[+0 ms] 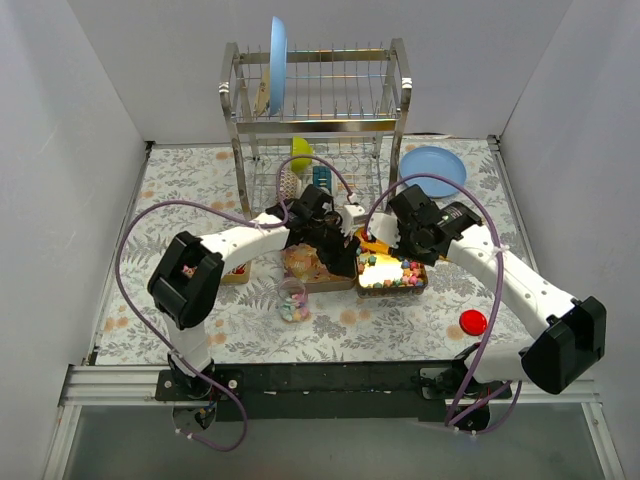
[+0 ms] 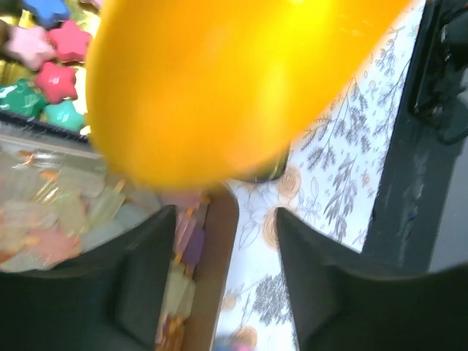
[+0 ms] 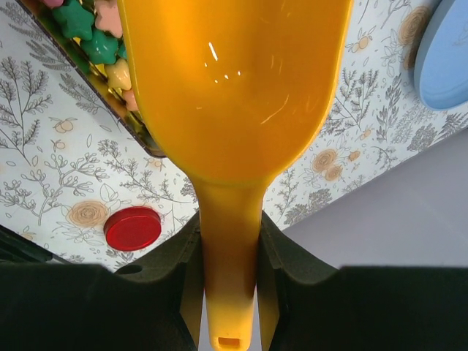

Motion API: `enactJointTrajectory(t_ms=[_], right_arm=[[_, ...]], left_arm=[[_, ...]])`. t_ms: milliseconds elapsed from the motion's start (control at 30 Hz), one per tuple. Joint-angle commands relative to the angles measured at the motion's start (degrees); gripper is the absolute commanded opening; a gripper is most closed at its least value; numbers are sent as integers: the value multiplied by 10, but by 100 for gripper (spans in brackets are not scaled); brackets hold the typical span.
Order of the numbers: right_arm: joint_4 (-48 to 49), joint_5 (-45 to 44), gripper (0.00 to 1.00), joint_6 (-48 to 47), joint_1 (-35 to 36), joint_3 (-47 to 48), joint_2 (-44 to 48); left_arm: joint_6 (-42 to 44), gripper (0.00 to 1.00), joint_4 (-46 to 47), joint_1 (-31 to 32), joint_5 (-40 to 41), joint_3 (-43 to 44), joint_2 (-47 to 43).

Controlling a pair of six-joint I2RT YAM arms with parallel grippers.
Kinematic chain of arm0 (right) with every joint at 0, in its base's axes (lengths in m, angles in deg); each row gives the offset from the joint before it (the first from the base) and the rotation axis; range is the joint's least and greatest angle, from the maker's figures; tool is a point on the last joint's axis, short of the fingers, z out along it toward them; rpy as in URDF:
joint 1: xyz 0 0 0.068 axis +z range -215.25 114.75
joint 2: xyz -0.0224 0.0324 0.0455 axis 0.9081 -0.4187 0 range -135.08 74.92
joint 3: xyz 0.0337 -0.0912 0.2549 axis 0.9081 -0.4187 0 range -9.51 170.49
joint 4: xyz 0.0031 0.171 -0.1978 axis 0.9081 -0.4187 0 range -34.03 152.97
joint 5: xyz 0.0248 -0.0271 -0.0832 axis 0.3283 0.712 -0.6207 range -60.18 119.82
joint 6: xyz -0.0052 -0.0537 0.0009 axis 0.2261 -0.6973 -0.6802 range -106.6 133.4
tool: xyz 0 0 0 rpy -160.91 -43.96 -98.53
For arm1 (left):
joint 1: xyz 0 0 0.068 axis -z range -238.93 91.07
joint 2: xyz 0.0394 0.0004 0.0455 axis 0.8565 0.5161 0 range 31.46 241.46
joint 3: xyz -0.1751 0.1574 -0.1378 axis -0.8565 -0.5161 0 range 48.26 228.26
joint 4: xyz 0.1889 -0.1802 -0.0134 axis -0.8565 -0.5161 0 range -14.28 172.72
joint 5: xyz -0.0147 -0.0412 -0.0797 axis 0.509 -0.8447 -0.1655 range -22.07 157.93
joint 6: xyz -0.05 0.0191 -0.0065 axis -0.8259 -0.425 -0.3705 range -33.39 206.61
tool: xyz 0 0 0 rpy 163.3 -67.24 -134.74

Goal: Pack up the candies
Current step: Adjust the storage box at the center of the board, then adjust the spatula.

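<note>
Bright star-shaped candies lie in a dark tray at the centre right; they also show in the left wrist view and the right wrist view. Pale wrapped candies lie in a second tray to its left, seen close in the left wrist view. A small clear jar in front holds a few candies. My right gripper is shut on the handle of an orange-yellow scoop, held over the star tray's edge. My left gripper is open and empty, straddling the pale tray's rim under the scoop.
A red round lid lies on the flowered mat at the front right, also in the right wrist view. A blue plate lies at the back right. A metal dish rack with a blue plate stands behind the trays.
</note>
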Motion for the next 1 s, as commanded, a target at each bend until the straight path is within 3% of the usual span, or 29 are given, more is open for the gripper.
enactJointTrajectory(t_ms=[0, 100, 200, 233, 300, 367, 567, 800, 967], right_arm=[[35, 5, 1, -33, -5, -38, 42], [72, 10, 1, -52, -5, -67, 66], [105, 48, 1, -72, -5, -76, 87], [108, 63, 1, -73, -4, -75, 87], [101, 76, 1, -73, -2, -61, 76], [105, 84, 1, -74, 4, -49, 63], [112, 87, 1, -88, 40, 6, 23], [125, 75, 1, -79, 85, 43, -10], [130, 79, 1, -72, 97, 69, -27]], left_arm=[[11, 64, -77, -12, 58, -1, -107], [-22, 72, -105, -52, 57, -25, -161], [-99, 72, -92, -139, -31, -50, -206], [-118, 72, -66, -183, -105, -58, -214], [-150, 72, -33, -209, -169, -74, -234], [-188, 72, 14, -220, -227, -92, -237], [-305, 73, 125, -225, -270, -123, -223], [-342, 73, 164, -225, -280, -110, -187], [-348, 67, 174, -224, -284, -103, -170]])
